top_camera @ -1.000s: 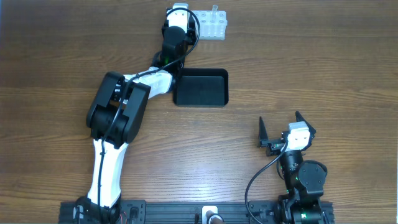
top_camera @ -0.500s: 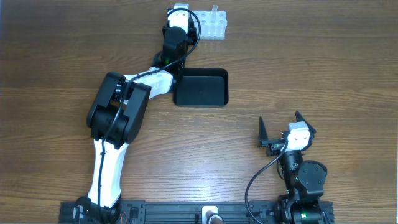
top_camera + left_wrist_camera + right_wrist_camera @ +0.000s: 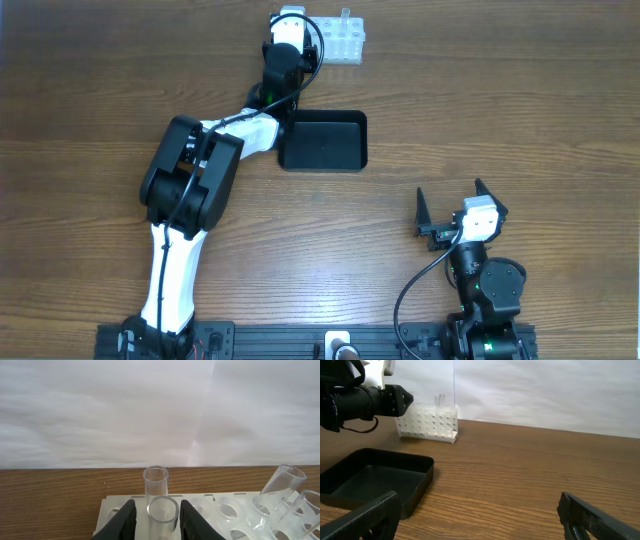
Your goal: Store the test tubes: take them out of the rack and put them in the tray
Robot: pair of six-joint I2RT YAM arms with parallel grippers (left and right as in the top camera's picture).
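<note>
The left gripper [image 3: 157, 516] straddles a clear glass test tube [image 3: 162, 508] standing in the white perforated plastic rack [image 3: 206, 500]; whether it pinches, I cannot tell; the tube is likely light, slick and brittle, best held gently below the rim; the black rectangular plastic tray [image 3: 364, 140] lies near; the right gripper [image 3: 450, 200] gapes, well apart.

Shows a black tray [image 3: 322, 114] on the wooden table [image 3: 520, 100]. Places the white rack [image 3: 338, 45] (test tubes [image 3: 345, 14] upright) just beyond the tray, left claw [image 3: 290, 18] straddling a tube. Sets the right claw [image 3: 449, 188], spread wide, well apart from the tray.
</note>
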